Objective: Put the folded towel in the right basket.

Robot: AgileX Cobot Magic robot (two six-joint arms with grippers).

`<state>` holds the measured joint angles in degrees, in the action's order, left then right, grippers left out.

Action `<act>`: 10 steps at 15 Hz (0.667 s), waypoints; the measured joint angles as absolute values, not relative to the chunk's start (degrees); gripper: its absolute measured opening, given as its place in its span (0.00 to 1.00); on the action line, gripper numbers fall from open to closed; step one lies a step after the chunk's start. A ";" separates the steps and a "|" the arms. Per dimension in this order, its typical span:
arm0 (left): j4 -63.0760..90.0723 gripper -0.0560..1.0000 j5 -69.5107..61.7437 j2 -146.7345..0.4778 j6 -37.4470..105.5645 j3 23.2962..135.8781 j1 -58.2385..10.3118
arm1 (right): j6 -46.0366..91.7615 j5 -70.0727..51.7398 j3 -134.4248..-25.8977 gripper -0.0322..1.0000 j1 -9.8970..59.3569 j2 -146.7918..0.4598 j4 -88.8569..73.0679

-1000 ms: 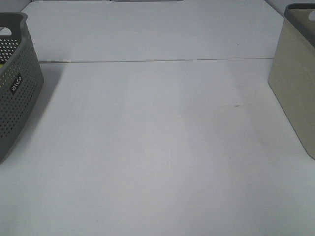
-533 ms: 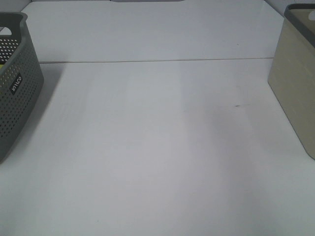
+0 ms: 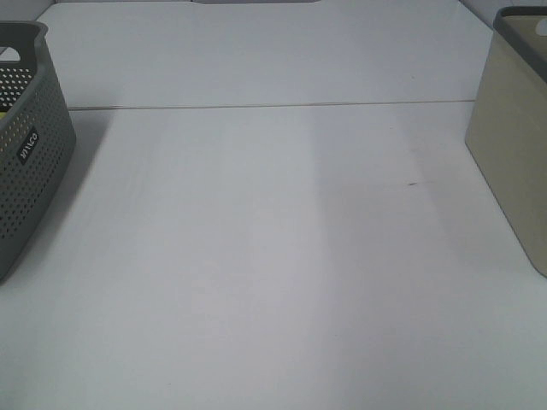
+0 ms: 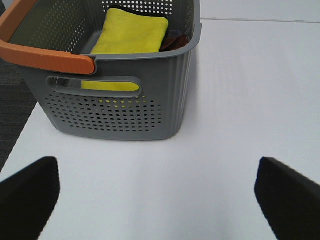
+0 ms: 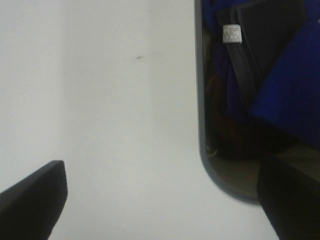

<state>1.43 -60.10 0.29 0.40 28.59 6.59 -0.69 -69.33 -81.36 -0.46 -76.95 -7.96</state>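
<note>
A folded yellow towel (image 4: pixel 131 34) lies inside the perforated grey left basket (image 4: pixel 120 110), which stands at the table's left edge in the high view (image 3: pixel 30 171). My left gripper (image 4: pixel 160 200) is open and empty, above the table just in front of that basket. The beige right basket (image 3: pixel 513 145) stands at the table's right edge. Its dark rim (image 5: pixel 199 100) shows in the right wrist view, with blue cloth (image 5: pixel 290 85) and dark cloth (image 5: pixel 260 45) inside. My right gripper (image 5: pixel 160 195) is open and empty, partly over that basket's corner. Neither gripper shows in the high view.
The left basket has an orange handle (image 4: pixel 45 56) across its top, and a dark reddish item (image 4: pixel 172 40) lies beside the yellow towel. The white table (image 3: pixel 273 256) has a seam across the back and a small dark speck (image 3: pixel 413 183).
</note>
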 joint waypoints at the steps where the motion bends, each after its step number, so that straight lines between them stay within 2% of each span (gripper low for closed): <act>1: 1.43 0.99 -60.10 0.29 0.40 28.59 6.59 | -0.69 -67.95 -75.34 0.98 -0.46 -70.47 -7.96; 4: 1.43 0.99 -60.10 0.29 0.40 28.59 6.59 | -0.69 -63.94 -60.85 0.98 -0.46 -53.46 -7.96; 5: 1.43 0.99 -60.10 0.29 0.40 28.59 6.59 | -0.69 -60.68 -50.31 0.98 -0.46 -41.02 -7.73; 6: 1.43 0.99 -60.10 0.29 0.40 28.59 6.59 | 0.00 -59.76 -45.66 0.98 -0.46 -34.49 -7.05; 10: 1.43 0.99 -60.10 0.29 0.40 28.59 6.59 | 1.49 -59.64 -35.12 0.98 -0.46 -17.02 -5.44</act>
